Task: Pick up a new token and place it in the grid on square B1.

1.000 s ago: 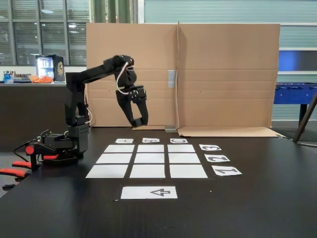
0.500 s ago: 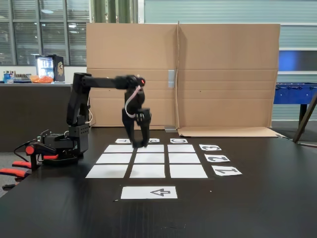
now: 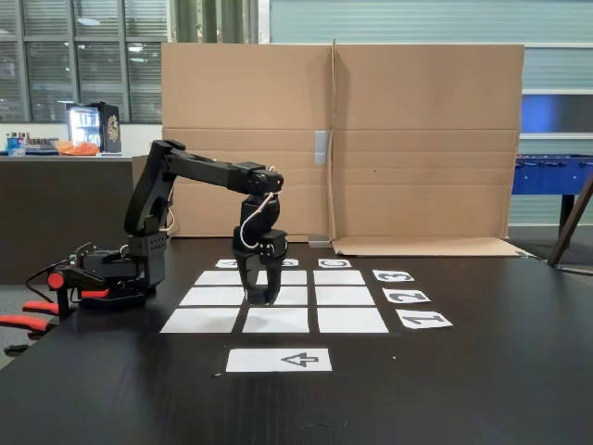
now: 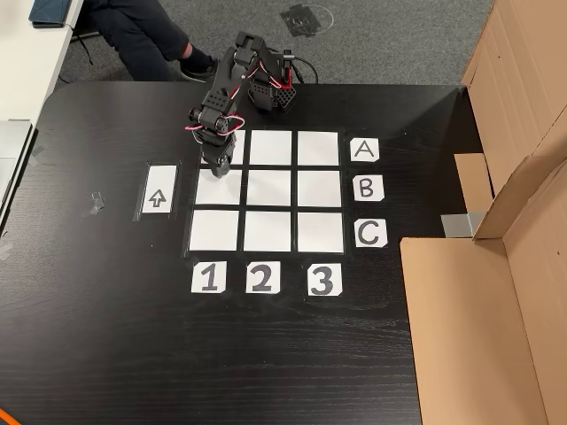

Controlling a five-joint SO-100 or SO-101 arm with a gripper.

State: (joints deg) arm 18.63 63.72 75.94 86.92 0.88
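Note:
The grid (image 3: 278,297) (image 4: 266,189) is nine white paper squares on the black table, with labels A, B, C and 1, 2, 3 along two sides. Square B1 (image 3: 276,320) (image 4: 215,191) is blank; it lies in the front row in the fixed view and in the left column in the other view. My gripper (image 3: 260,298) (image 4: 216,168) points straight down, low over the border between A1 and B1. Its fingers are drawn together on a small dark shape, the token (image 3: 259,299), which is hard to tell from the black fingers.
A white sheet with a black arrow (image 3: 278,360) (image 4: 158,189) lies just outside the grid beside row 1. A tall cardboard wall (image 3: 417,139) (image 4: 496,266) stands behind the labels A to C. The arm's base (image 3: 139,264) sits by column A. A person's legs (image 4: 142,35) are beyond the table.
The arm has come straight down over the grid. The gripper dropped from higher up to low over the A1/B1 border.

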